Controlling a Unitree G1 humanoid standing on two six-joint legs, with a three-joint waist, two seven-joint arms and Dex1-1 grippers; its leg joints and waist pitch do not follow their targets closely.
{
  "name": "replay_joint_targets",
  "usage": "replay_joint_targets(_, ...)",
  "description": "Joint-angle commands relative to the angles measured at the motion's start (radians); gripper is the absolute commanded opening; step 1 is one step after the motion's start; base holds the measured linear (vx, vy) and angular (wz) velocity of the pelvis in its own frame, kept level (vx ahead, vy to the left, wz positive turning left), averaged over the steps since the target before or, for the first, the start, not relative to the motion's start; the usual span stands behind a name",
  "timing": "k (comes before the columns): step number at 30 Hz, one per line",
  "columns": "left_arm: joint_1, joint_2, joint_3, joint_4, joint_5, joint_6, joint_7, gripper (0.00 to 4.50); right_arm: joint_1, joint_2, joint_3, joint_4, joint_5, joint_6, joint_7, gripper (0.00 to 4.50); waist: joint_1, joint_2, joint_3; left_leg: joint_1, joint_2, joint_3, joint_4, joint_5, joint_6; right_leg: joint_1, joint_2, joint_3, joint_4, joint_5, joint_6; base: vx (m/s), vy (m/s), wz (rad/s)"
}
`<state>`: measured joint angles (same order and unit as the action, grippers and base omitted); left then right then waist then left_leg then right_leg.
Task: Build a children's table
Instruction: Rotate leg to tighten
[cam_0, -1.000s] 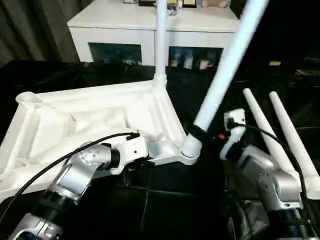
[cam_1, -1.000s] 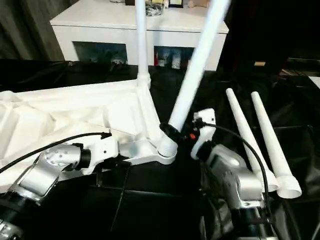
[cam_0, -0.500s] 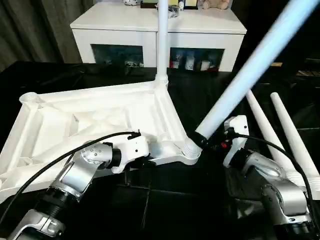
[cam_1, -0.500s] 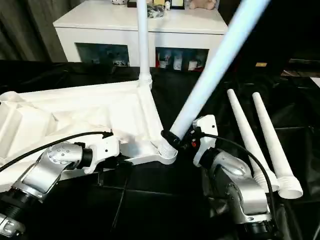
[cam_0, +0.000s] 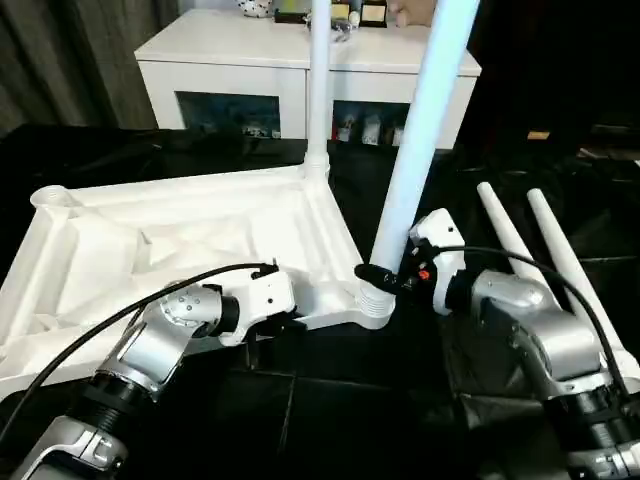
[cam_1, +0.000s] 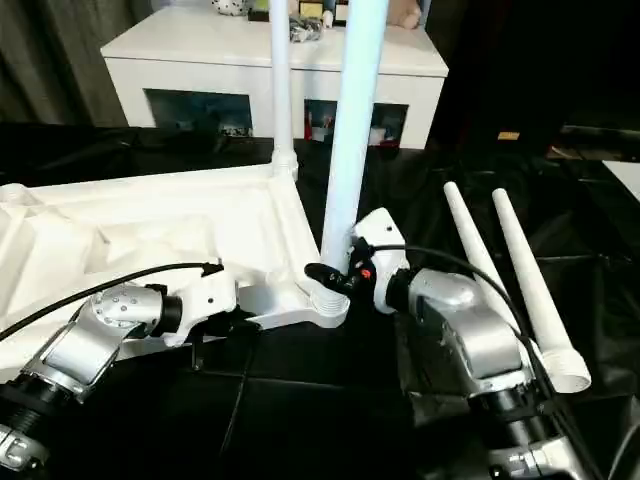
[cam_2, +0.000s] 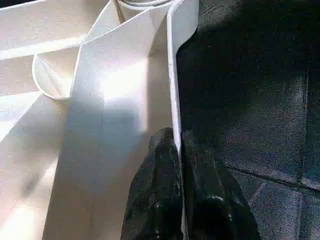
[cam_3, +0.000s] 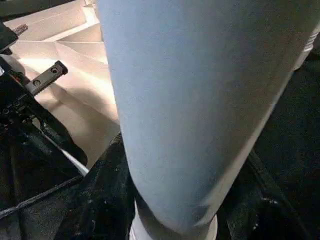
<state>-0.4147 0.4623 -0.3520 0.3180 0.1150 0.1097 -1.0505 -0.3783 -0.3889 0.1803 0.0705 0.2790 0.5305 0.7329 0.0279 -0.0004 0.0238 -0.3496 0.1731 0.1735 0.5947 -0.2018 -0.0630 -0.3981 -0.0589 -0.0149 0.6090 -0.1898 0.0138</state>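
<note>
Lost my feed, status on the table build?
Left gripper shut on top's rim. Right gripper clamped on leg at near corner socket. Two legs loose on cloth. Nothing in the way.

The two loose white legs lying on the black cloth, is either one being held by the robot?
No. Both loose legs lie untouched on the black cloth, while the right end effector grips a different leg standing at the tabletop's corner.
</note>
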Motion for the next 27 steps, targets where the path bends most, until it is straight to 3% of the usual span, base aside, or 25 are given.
replay_joint_targets(1,0.005,0.011,0.007,-0.002,0.018,0.0,0.036,0.0,0.05,-0.011,0.082,0.112,-0.02,0.102,0.022,1.84,-0.002,-0.004,-0.025,0.004,0.047,-0.026,-0.089,-0.405,-0.026,0.012,-0.068,0.036,-0.101,-0.481,-0.133,0.0,0.0,0.0)
replay_joint_targets(5,0.004,0.007,0.014,-0.001,0.011,0.001,0.046,0.0,0.069,-0.009,0.062,0.141,-0.029,0.106,0.017,1.84,-0.001,-0.007,-0.022,0.006,0.046,-0.028,-0.09,-0.426,-0.027,0.005,-0.07,0.036,-0.111,-0.558,-0.106,0.0,0.0,0.0)
replay_joint_targets(13,0.0,0.005,0.019,0.012,0.008,0.0,0.055,0.0,0.113,-0.003,0.055,0.139,-0.044,0.083,-0.01,1.84,-0.001,0.0,-0.024,0.008,0.047,-0.032,-0.094,-0.46,-0.035,0.001,-0.069,0.036,-0.113,-0.555,-0.097,0.0,0.0,0.0)
replay_joint_targets(19,0.002,-0.014,0.046,0.027,-0.012,0.039,0.084,0.0,0.087,0.063,0.0,0.199,-0.079,0.03,-0.148,1.84,-0.011,0.002,-0.018,0.018,0.043,-0.041,-0.095,-0.548,-0.045,-0.012,-0.069,0.025,-0.132,-0.69,-0.054,0.0,0.0,0.0)
replay_joint_targets(21,-0.009,-0.05,0.07,0.046,-0.015,0.1,0.147,0.0,0.052,0.11,-0.039,0.243,-0.106,0.016,-0.267,1.84,-0.028,0.001,-0.017,0.009,0.043,-0.051,-0.106,-0.572,-0.054,0.0,-0.069,0.011,-0.134,-0.668,-0.055,-0.027,0.018,-0.06)
replay_joint_targets(24,-0.035,-0.122,0.092,0.035,-0.014,0.22,0.241,0.0,-0.007,0.176,-0.083,0.325,-0.141,-0.006,-0.438,1.84,-0.053,0.012,-0.014,0.015,0.044,-0.064,-0.114,-0.665,-0.062,0.008,-0.07,-0.019,-0.142,-0.659,-0.057,-0.066,0.054,-0.13)
replay_joint_targets(25,-0.047,-0.154,0.094,0.036,-0.01,0.254,0.277,0.0,-0.033,0.203,-0.097,0.364,-0.148,-0.021,-0.498,1.84,-0.066,0.015,-0.01,0.02,0.048,-0.071,-0.122,-0.715,-0.065,0.016,-0.069,-0.04,-0.147,-0.639,-0.056,-0.08,0.064,-0.09)
replay_joint_targets(26,-0.059,-0.192,0.089,0.037,-0.004,0.288,0.31,0.0,-0.064,0.233,-0.112,0.41,-0.154,-0.032,-0.564,1.84,-0.072,0.031,0.002,0.03,0.054,-0.073,-0.141,-0.81,-0.068,0.016,-0.052,-0.069,-0.15,-0.588,-0.059,-0.08,0.064,-0.09)
replay_joint_targets(27,-0.06,-0.196,0.089,0.038,-0.003,0.291,0.313,0.0,-0.067,0.236,-0.113,0.415,-0.155,-0.033,-0.57,1.84,-0.079,0.03,0.0,0.021,0.062,-0.076,-0.156,-0.844,-0.068,0.039,-0.05,-0.082,-0.134,-0.531,-0.061,-0.099,0.059,-0.07)
